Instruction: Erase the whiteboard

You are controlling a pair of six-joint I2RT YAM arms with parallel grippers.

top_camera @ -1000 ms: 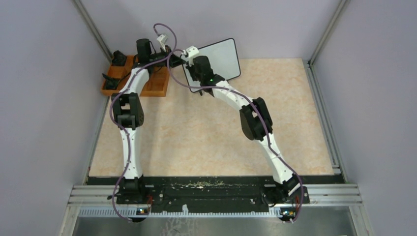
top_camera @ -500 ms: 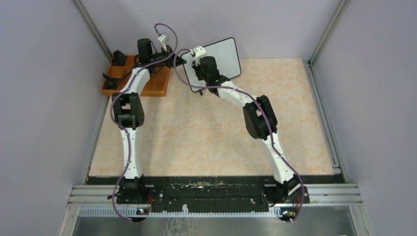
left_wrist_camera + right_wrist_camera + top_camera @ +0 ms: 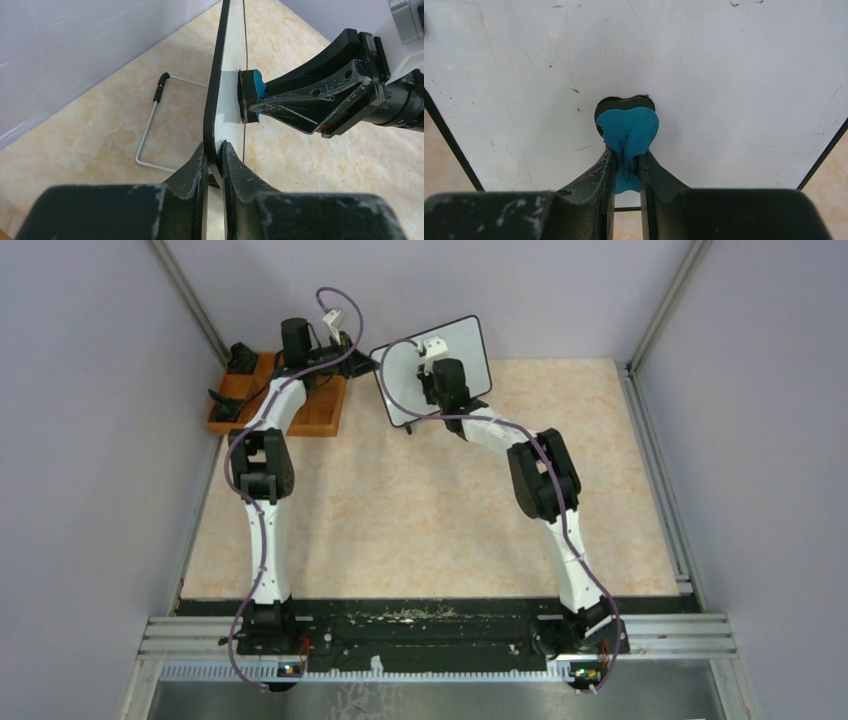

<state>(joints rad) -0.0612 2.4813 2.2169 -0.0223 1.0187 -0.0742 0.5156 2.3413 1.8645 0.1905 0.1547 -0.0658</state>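
The whiteboard (image 3: 468, 348) stands tilted at the back of the table, its face almost clean, with a faint red streak (image 3: 583, 148) and small scuffs. My left gripper (image 3: 366, 359) is shut on the board's black frame (image 3: 215, 95) at its left edge, one finger on each side. My right gripper (image 3: 626, 161) is shut on a blue eraser (image 3: 629, 129) with a dark pad, pressed flat against the board's white face (image 3: 734, 75) near the middle. From the left wrist the eraser (image 3: 257, 85) shows touching the board edge-on.
An orange wooden tray (image 3: 322, 417) with dark items (image 3: 240, 358) sits at the back left, beside the left arm. A wire stand (image 3: 149, 127) props the board from behind. Grey walls close in on the left, the back and the right.
My right gripper has slid the eraser rightward across the board, from its left part to near the middle. The left gripper and the board have stayed put.
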